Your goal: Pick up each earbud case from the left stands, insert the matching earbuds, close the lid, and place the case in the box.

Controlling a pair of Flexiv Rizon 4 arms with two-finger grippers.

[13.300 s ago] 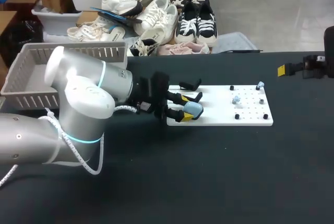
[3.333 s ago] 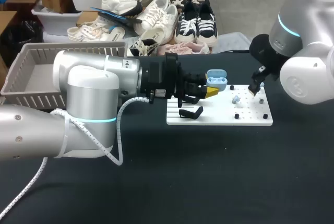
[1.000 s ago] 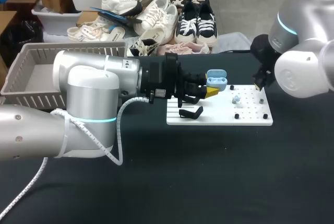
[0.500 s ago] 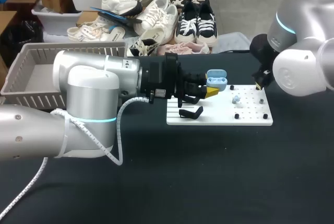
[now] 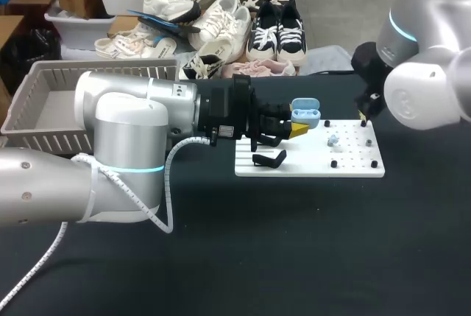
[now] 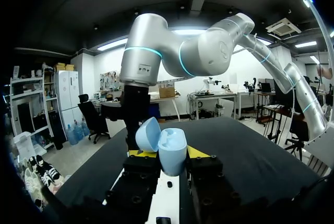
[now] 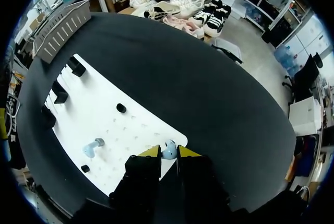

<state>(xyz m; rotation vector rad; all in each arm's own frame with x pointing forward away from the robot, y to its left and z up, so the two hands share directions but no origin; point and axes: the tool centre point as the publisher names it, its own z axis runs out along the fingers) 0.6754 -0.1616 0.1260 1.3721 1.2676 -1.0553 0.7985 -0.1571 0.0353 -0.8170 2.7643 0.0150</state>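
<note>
Table: black top (image 5: 294, 242), running under everything here.
Left arm: the big silver arm (image 5: 118, 146) comes in low from the left side and lies across the table toward the middle.
White board: flat on the table (image 5: 309, 164), just ahead of the left arm's wrist, dotted with small black pegs (image 5: 333, 163).
Stand: one black stand (image 5: 269, 159) sits on the board's left end, nothing resting on it. The right wrist view shows three black stands along that end.
Left gripper: its fingers (image 6: 167, 156) are clamped on the earbud case from both sides, a yellow tip showing on each flank.
Earbud case: pale blue (image 5: 305, 115), held clear of the board above the middle of its far edge. The lid is swung open and the inner wells face outward.
Loose earbud: a pale blue one (image 5: 333, 140) stands on the board among the pegs, well apart from either gripper.
Right gripper: down at the board's far right corner (image 5: 363, 119), tips drawn narrow and pinching a small blue earbud (image 7: 168, 149) between them. Whether that earbud has left the board I cannot tell.
Right arm: enters from the upper right (image 5: 423, 95) and bends down over that corner.
Basket: grey slatted one (image 5: 110, 73) at the table's far left, behind the left arm.
</note>
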